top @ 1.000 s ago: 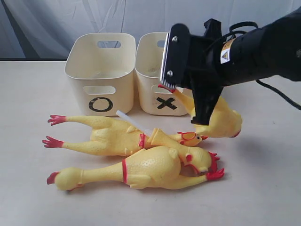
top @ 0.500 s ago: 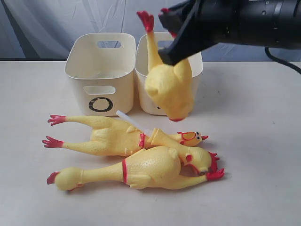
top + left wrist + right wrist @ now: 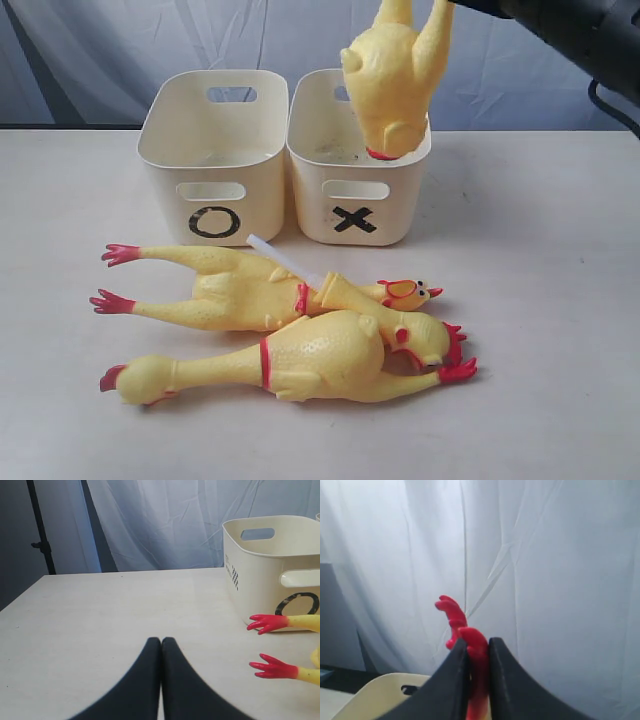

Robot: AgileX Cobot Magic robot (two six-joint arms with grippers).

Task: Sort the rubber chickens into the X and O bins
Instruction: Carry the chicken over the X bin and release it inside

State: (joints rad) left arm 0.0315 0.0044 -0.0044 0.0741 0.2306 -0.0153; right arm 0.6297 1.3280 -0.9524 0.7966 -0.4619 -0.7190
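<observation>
While right gripper [image 3: 478, 647] clamps its feet, chicken [image 3: 390, 80] now higher, seemingly over X bin [image 3: 320, 212]

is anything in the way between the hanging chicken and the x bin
Nothing visible. The chicken hangs neck end down from the right claw, which is shut on its foot. Its headless neck end is at the open top of the X bin, and nothing covers the opening.

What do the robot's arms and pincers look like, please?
The left pincer and right pincer have smooth matte black fingers tapering in a curve to narrow tips. The right arm is black, with a black cable beside it.
</observation>
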